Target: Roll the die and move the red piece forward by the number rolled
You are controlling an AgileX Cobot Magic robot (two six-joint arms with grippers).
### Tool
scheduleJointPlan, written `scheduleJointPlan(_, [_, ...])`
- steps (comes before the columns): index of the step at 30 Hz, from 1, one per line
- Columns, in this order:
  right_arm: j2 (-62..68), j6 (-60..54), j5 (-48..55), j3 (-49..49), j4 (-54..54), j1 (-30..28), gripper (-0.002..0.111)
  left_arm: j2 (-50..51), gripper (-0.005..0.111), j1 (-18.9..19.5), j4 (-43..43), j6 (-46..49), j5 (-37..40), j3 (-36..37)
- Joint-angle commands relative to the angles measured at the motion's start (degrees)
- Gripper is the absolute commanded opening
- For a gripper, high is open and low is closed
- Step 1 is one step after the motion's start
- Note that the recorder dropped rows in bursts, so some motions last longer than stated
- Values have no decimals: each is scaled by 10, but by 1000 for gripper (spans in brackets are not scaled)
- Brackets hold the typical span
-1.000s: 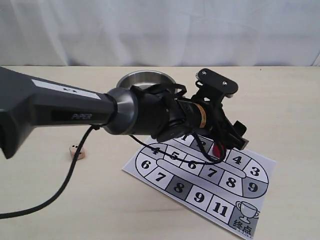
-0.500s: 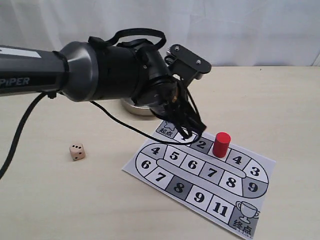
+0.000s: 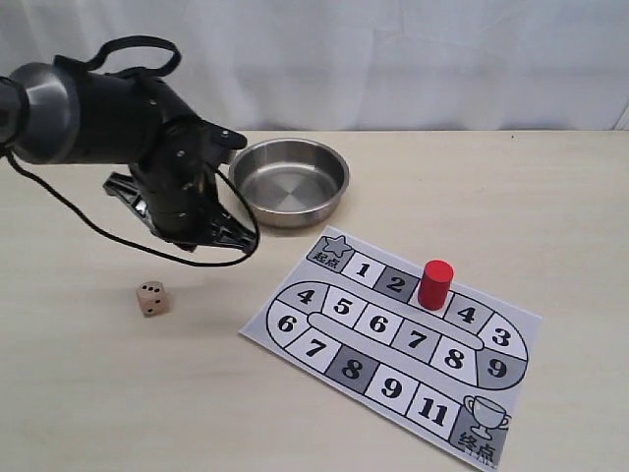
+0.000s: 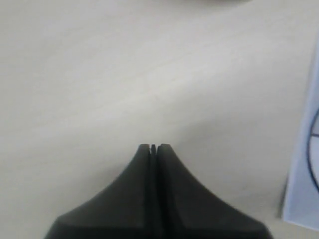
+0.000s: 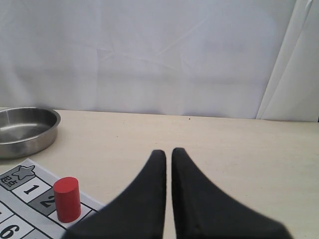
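The die (image 3: 151, 298) lies on the table left of the numbered board (image 3: 324, 346), free of any gripper. On the board, the red piece (image 3: 434, 284) stands upright on the square between 2 and 4; the right wrist view also shows the red piece (image 5: 67, 198), beside square 2. My left arm (image 3: 167, 187) hovers over the table between the die and the bowl. Its gripper (image 4: 153, 147) is shut with nothing in it, above bare table. My right gripper (image 5: 168, 152) is shut and holds nothing, to the right of the red piece and apart from it.
A steel bowl (image 3: 334, 180) sits behind the board, close to the left arm. A black cable (image 3: 88, 224) trails from the arm over the table. The board's edge (image 4: 299, 199) shows in the left wrist view.
The left arm has drawn back from over the board to the left, past the bowl. The red piece now stands uncovered between 2 and 4. The die has not moved.
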Motion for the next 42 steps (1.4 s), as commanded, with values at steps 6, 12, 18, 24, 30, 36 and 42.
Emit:
scheduleJointPlan(6, [-2, 0, -3, 1, -1, -1, 4, -27, 0, 148, -168, 142, 56, 15])
scheduleJointPlan(12, [-2, 0, -3, 1, -1, -1, 4, -27, 0, 234, -208, 191, 98, 15])
scheduleJointPlan(18, [-2, 0, -3, 1, -1, -1, 4, -27, 0, 291, -209, 228, 122, 15])
scheduleJointPlan(24, [-2, 0, -3, 1, -1, -1, 4, -28, 0, 315, -208, 243, 136, 15])
scheduleJointPlan(30, [-2, 0, -3, 1, -1, -1, 4, -65, 0, 318, -212, 260, 158, 15])
scheduleJointPlan(36, [-2, 0, -3, 1, -1, -1, 4, -164, 0, 318, -212, 260, 183, 15])
scheduleJointPlan(42, [-2, 0, -3, 1, -1, -1, 4, -303, 0, 318, -206, 260, 186, 15])
